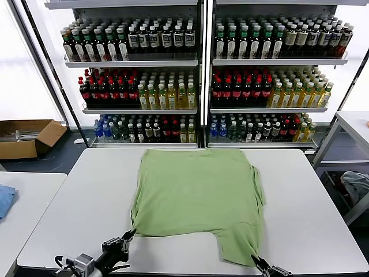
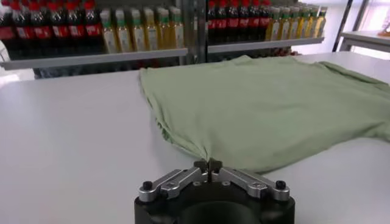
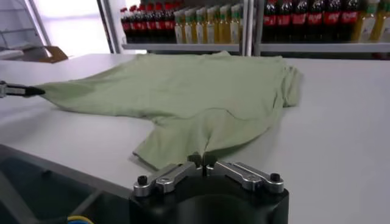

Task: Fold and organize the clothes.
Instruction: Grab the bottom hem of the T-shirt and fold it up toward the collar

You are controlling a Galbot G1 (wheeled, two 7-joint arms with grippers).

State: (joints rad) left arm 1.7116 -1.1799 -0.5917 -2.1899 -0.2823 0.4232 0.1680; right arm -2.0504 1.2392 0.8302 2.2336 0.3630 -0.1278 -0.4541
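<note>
One green shirt (image 1: 199, 193) lies spread on the white tabletop (image 1: 300, 190), plain side up, with its far edge toward the bottle shelves (image 1: 199, 75) and one sleeve (image 1: 233, 245) reaching toward the near edge on the right. Going from the left: a brown cardboard box (image 1: 26, 137) sits on the floor beyond a second white table (image 1: 26, 208), and a bit of blue cloth (image 1: 4, 199) rests at that table's left edge. Next, the left pincer (image 1: 128, 235) is at the shirt's near left corner; in the left wrist view its fingertips (image 2: 201, 165) are pressed together on a small peak of green fabric, which rises slightly off the tabletop. The shirt's body stretches flat across the middle, with a few soft creases. Further right, the right pincer (image 1: 255, 261) is at the tip of the near sleeve, close to the tabletop's front edge; the right wrist view shows its fingers (image 3: 195, 161) closed, pinching the sleeve's hem. On the far right stands another table with a pale bundle (image 1: 354, 183) beneath it.
</note>
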